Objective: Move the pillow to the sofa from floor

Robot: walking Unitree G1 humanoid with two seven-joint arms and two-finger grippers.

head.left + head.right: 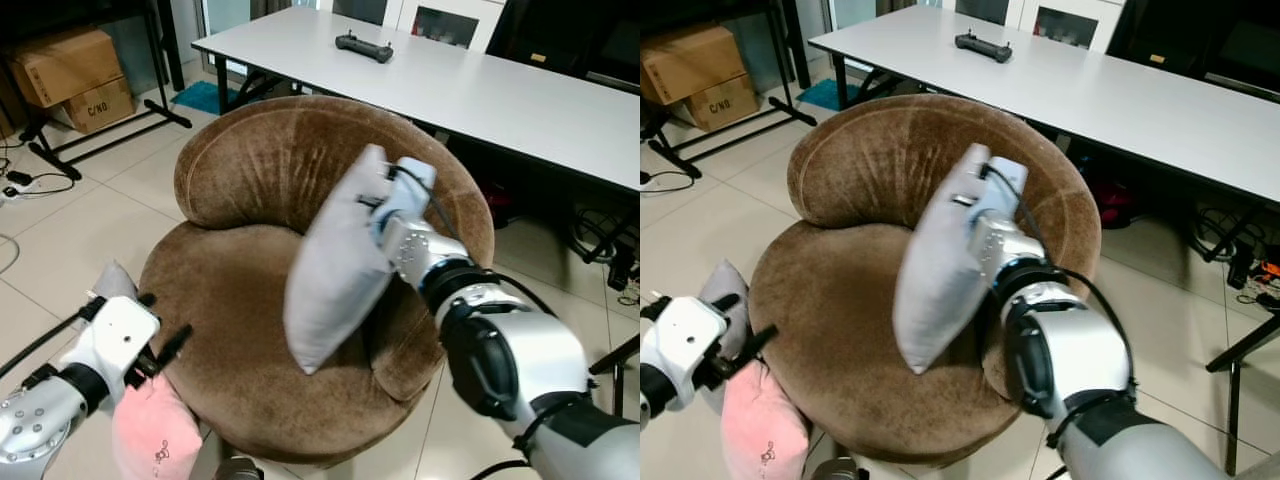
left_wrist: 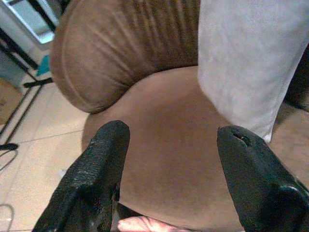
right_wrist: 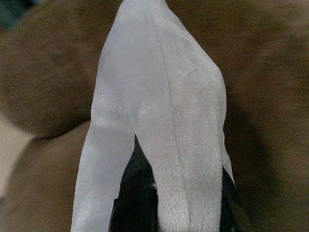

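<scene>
Silver right arm point(image 1: 510, 360) reached over the round brown velvet sofa point(image 1: 250, 300), its right gripper point(image 3: 169, 203) fingers clamped on a pale grey, soft, creased pillow point(image 1: 335, 265) hanging tilted above the seat. Left gripper point(image 2: 169, 159) fingers stood apart, empty, beside a pink pillow point(image 1: 155, 435).

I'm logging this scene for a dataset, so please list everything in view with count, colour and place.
Grey pillow: 1, light grey, held above the sofa seat.
Sofa: 1, brown, round, centre.
Pink pillow: 1, pink, on floor at sofa's left front.
Second grey pillow: 1, grey, floor, behind left gripper.
Table: 1, white, behind the sofa.
Controller: 1, black, on table.
Cardboard boxes: 2, brown, far left.
Right gripper: shut on grey pillow.
Left gripper: open, at sofa's front left.
</scene>
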